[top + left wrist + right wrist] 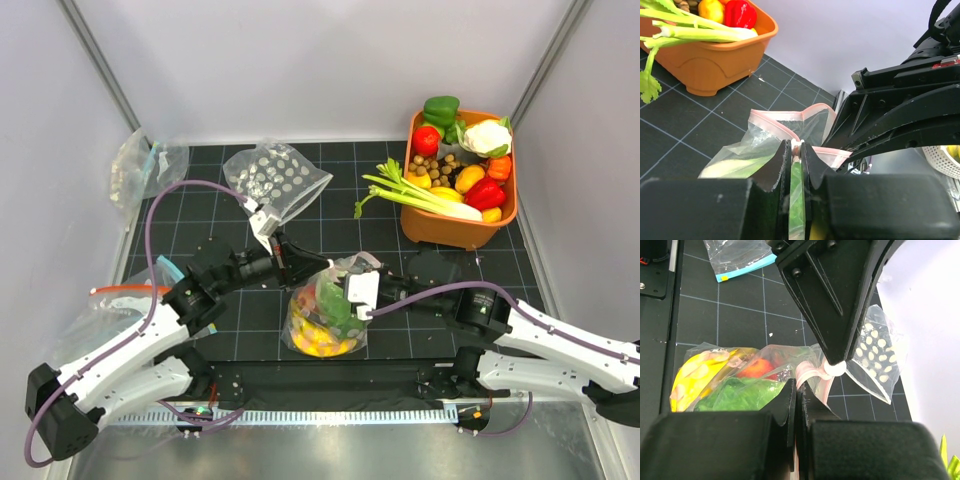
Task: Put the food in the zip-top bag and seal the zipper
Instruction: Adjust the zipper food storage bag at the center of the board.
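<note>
The zip-top bag [322,325], holding banana bunch [695,375], red fruit [757,369] and lettuce [740,392], lies mid-counter toward the near edge. Sealing appears to be in hand: left gripper [796,146] and right gripper [796,387] each pinch the pink zipper [771,120], and the next move calls for pressing along it. Only the left wrist view shows the mouth gaping.

Clear zip-top bag [325,320], pale pink zipper [776,125], enclosing yellow banana bunch [692,375], red fruit [757,368], green lettuce [740,392]; black bench [340,215] with pale grid; orange basket [450,228] at 2 o'clock.
</note>
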### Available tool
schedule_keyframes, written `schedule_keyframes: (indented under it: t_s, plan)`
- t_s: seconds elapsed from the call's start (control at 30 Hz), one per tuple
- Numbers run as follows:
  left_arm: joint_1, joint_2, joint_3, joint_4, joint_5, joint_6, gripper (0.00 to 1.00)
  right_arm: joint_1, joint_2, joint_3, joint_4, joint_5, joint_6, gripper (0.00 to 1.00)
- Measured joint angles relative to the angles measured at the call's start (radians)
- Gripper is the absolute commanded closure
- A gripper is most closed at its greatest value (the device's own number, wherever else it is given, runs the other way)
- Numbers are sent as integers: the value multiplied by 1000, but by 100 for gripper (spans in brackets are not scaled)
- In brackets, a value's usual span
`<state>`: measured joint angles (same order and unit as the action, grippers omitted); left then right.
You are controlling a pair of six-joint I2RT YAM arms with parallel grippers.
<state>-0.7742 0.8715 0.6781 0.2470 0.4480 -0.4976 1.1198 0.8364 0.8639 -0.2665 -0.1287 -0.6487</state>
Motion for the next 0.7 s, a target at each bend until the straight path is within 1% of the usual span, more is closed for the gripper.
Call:
schedule_keyframes:
  t_s: [0.07,0.1,0.13,0.2,0.23,0.33,0.37,0.43,0.53,0.6,0.7]
  plan:
    - [0,-11,0,-7,-11,0,100,0,0,-3,5,5,2,97]
    - [0,-19,0,-13,-20,0,100,0,0,-5,8,8,4,94]
    - [0,-31,-2,-16,-31,0,100,0,0,-7,10,11,6,86]
    - [0,-59,-8,-24,-48,0,100,0,0,-12,14,13,13,78]
    - [0,-81,-14,-28,-62,0,100,0,1,-15,18,14,16,67]
    - [0,-142,-35,-37,-99,0,100,0,6,-21,30,15,28,50]
    - [0,-163,-42,-39,-110,0,100,0,8,-22,34,14,33,37]
    - [0,-197,-55,-41,-133,0,100,0,10,-23,38,13,49,24]
    - [-1,-222,-66,-44,-160,0,100,0,10,-23,49,5,67,18]
    - [-1,-221,-66,-44,-169,0,99,0,9,-23,59,2,84,17]
    - [-1,-214,-66,-44,-168,0,100,0,2,-26,84,2,112,10]
